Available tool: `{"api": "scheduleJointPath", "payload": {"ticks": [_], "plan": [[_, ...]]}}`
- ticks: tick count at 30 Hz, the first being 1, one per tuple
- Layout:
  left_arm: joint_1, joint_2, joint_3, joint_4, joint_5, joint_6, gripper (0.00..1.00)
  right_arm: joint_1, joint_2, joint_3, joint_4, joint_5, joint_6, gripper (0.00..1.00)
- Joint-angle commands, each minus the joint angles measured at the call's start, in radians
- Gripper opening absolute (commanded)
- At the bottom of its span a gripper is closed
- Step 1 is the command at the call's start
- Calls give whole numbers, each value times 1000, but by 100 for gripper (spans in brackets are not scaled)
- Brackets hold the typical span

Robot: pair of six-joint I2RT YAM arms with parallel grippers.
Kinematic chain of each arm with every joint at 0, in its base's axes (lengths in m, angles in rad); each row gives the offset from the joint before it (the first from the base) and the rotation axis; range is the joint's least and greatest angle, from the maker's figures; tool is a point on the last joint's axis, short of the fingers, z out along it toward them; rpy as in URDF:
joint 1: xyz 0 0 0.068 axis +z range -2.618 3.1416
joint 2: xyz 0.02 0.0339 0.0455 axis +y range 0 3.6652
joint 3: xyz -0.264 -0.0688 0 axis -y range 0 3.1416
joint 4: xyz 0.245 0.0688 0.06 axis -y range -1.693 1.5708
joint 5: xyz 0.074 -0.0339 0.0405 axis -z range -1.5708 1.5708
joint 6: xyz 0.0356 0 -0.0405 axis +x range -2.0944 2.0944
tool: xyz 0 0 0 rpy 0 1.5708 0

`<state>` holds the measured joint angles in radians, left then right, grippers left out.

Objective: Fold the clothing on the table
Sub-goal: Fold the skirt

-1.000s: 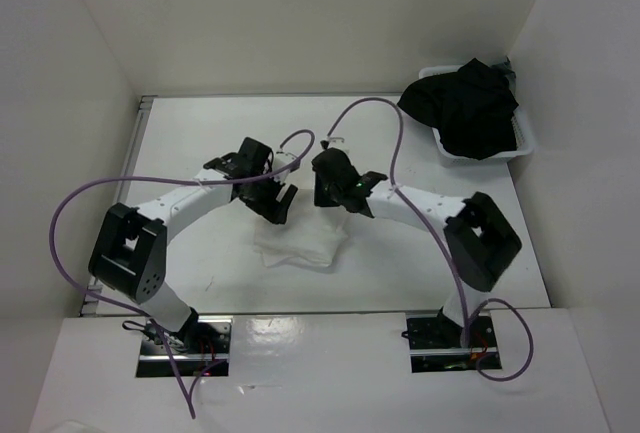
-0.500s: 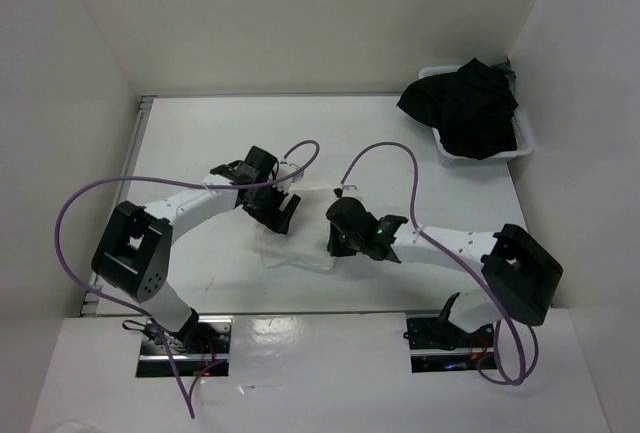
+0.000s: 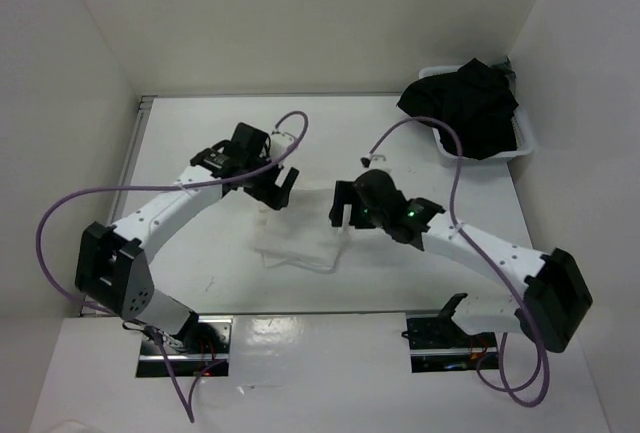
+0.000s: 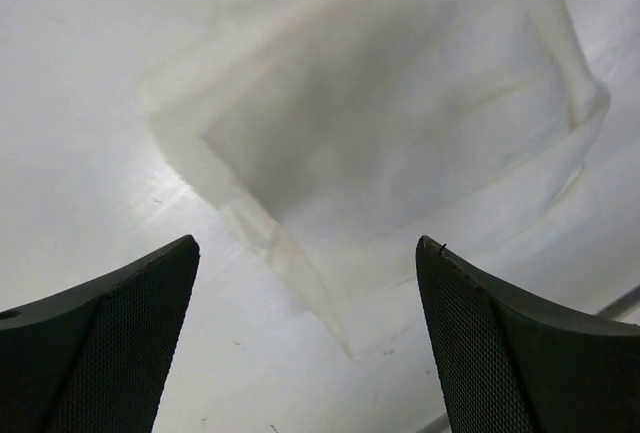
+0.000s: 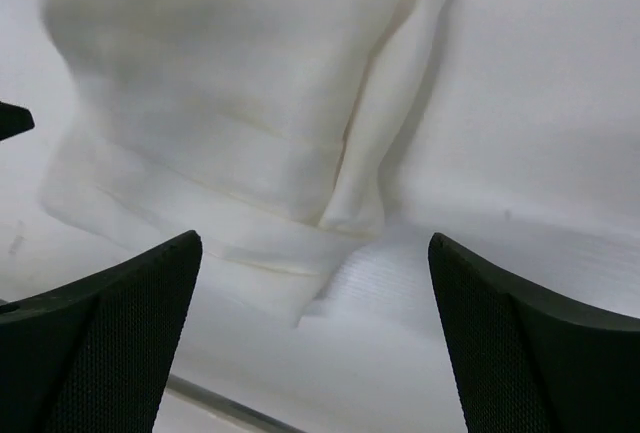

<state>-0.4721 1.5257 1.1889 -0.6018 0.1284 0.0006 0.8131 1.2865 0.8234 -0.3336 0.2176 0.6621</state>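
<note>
Moved since a second ago: right hand (image 3: 342, 215), from pinched shut beside the left hand (image 3: 279, 189) to jaws spread wide, nearer the right side of the clothing (image 3: 298, 249); right arm (image 3: 480, 253) swung out low toward the near right corner of the table (image 3: 200, 143). Shifted too: left hand, slightly toward the far side, with its elbow block drawn closer to the base.

Clothing: lying as a small folded white packet on the table, roughly midway between the two arm bases and a little ahead of them.

From the left wrist: clothing (image 4: 380, 123) in flat layers with a doubled band along its lower border. Left hand (image 4: 305, 248) above it, black fingers (image 4: 110, 343) set wide apart, gripping nothing.

From the right wrist: clothing (image 5: 230, 83) with a narrow flap folded along its right side and a band across the bottom. Right hand (image 5: 315, 243) spread wide as well, fingers (image 5: 540, 343) clear of the fabric, nothing held.

From above: left hand off the packet's far left corner, right hand off its far right corner, the two apart.

Well away, at the far right corner of the table: a white bin (image 3: 523, 141) heaped with a black garment (image 3: 465, 103).
</note>
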Motion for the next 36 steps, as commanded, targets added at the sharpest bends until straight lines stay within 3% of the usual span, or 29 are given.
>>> {"api": "scheduleJointPath", "payload": {"ticks": [1,3,7,12,14,36], "plan": [[45,-107,104,-52,-97,-13,95,-84,-122,105,-128,-16,-110,99],[98,-145,129,-61,-160,-24,96,-150,-182,105,-198,-96,-119,99],[231,-202,92,-27,-427,-45,99,-366,-347,83,-269,-170,-119,99],[472,-257,18,-4,-481,-33,99,-575,-530,92,-280,-298,-119,99],[506,-266,6,-4,-481,-42,99,-655,-553,83,-280,-343,-130,99],[538,-335,-63,-23,-434,-102,99,-692,-532,92,-288,-383,-168,99]]}}
